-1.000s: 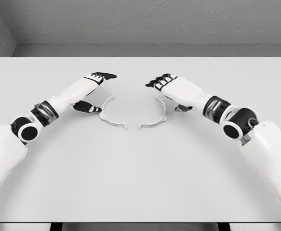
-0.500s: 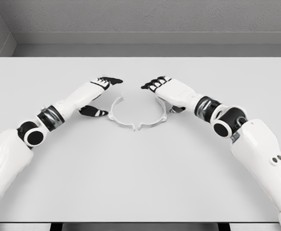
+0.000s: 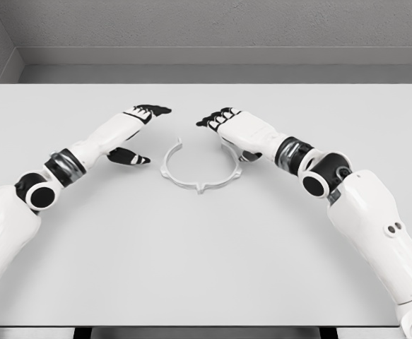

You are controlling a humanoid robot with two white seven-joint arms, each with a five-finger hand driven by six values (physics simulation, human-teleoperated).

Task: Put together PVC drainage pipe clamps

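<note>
While both arms reach over the pale grey table [image 3: 206,268], the following is noted.
Clamp: two thin white plastic half-rings [image 3: 198,169] are seen joined at the near tab, gaping at the far side, lying flat between the hands.
Left hand [image 3: 136,134]: fingers spread, nothing held, set apart from the ring's left arc.
Right hand [image 3: 232,131]: fingers extended, thumb pressed against the ring's right arc.

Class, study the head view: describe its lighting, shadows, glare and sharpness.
Head view: soft, even light with no glare; only faint shadows on the table under the left hand, the right hand and the pale clamp ring, which barely contrasts with the surface; everything is sharp, without blur or visible distortion.
</note>
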